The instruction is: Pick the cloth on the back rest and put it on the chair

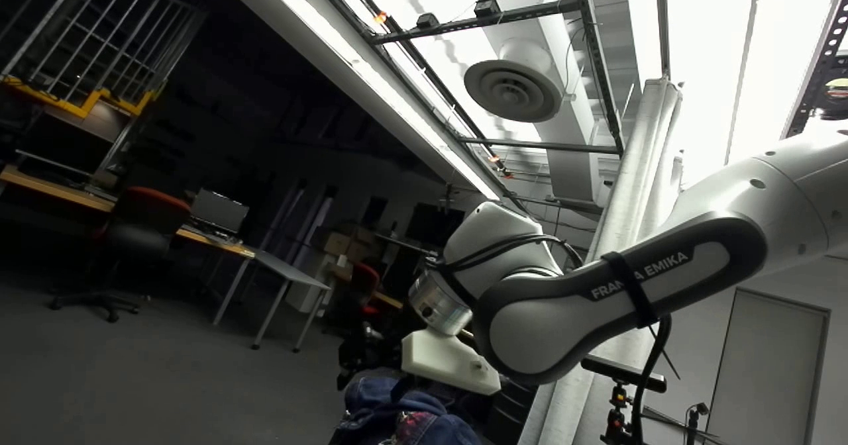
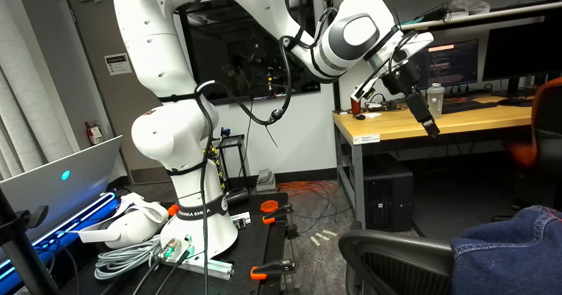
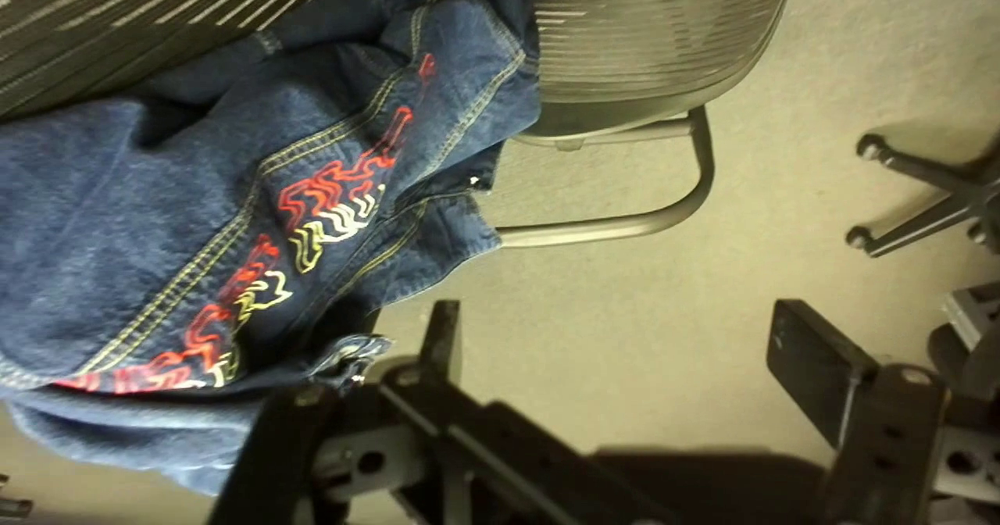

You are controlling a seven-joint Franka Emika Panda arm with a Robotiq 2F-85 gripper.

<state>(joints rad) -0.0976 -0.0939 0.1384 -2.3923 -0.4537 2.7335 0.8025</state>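
Note:
The cloth is dark blue denim with yellow seams and red and yellow embroidery, and fills the left of the wrist view [image 3: 195, 166]. It lies in loose folds over part of the dark mesh chair [image 3: 656, 48]. In the exterior views the cloth [image 1: 404, 412] [image 2: 509, 251] shows at the bottom edge, partly cut off, and the chair [image 2: 399, 246] is at the lower right. My gripper [image 3: 605, 314] is open, with nothing between its fingers. It is beside the cloth in the wrist view. In an exterior view, the gripper [image 2: 431, 128] hangs above the chair and cloth, apart from them.
A wooden desk [image 2: 478, 119] with monitors and a shaker bottle [image 2: 435, 101] stands behind the gripper. An orange chair [image 2: 544, 119] is at the right edge. A metal chair tube [image 3: 609, 228] and a black wheeled base [image 3: 930, 193] show near the floor.

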